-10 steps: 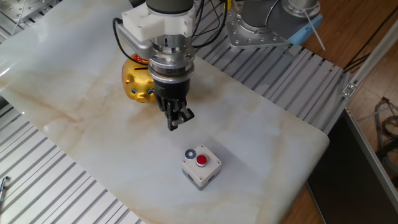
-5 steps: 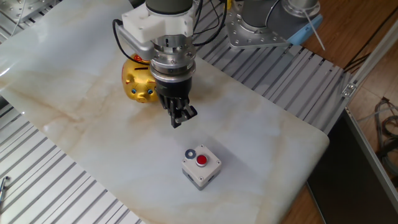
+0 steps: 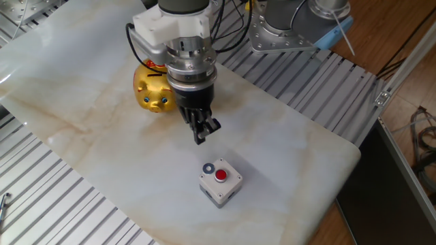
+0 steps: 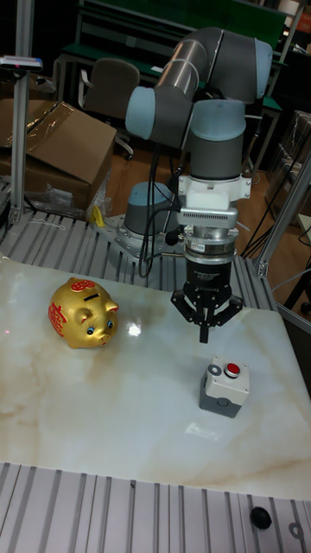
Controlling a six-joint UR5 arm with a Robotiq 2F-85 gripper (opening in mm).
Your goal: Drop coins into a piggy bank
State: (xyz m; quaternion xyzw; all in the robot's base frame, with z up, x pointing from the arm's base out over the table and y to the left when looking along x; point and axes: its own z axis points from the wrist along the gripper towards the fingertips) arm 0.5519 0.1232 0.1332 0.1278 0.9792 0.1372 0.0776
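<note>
The gold piggy bank stands at the back left of the marble table, its top slot facing up in the tall fixed view. One coin, a dark disc with a pale centre, lies on top of a grey box beside the red button; it also shows in the tall fixed view. My gripper hangs pointing down between the bank and the box, well above the table and short of the coin. Its fingers meet at a point, shut with nothing in them.
The grey button box sits near the middle front of the marble slab. Ribbed metal rails border the slab on the left and right. The arm's base stands behind the table.
The gripper has moved slightly away from the piggy bank toward the button box. The coin, the box and the bank have not moved.
</note>
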